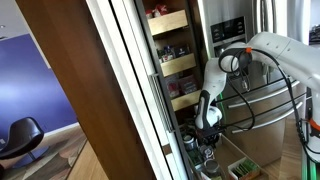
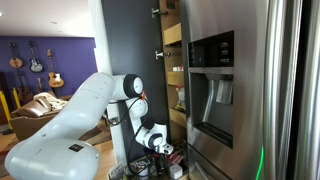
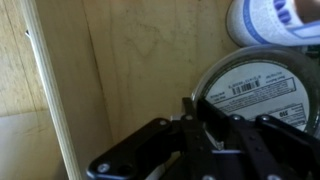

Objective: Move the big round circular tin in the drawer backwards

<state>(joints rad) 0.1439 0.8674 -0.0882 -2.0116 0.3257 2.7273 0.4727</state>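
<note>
Seemingly stiff, slick and weighty, the wide silvery round metal tin wants pushing at its rim; my claw is nearly shut.

Wood drawer with big round tin, jar

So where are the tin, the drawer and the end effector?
Tin (image 3: 258, 88): wrist view, on its labelled lid.
Drawer (image 3: 130, 60): wrist view, bare wooden floor.
End effector (image 3: 213, 120): wrist view, between its fingertips.

We see the tin, round, flat silvery-grey top with barcode label, resting upright on the drawer, pale wood floor.
</note>
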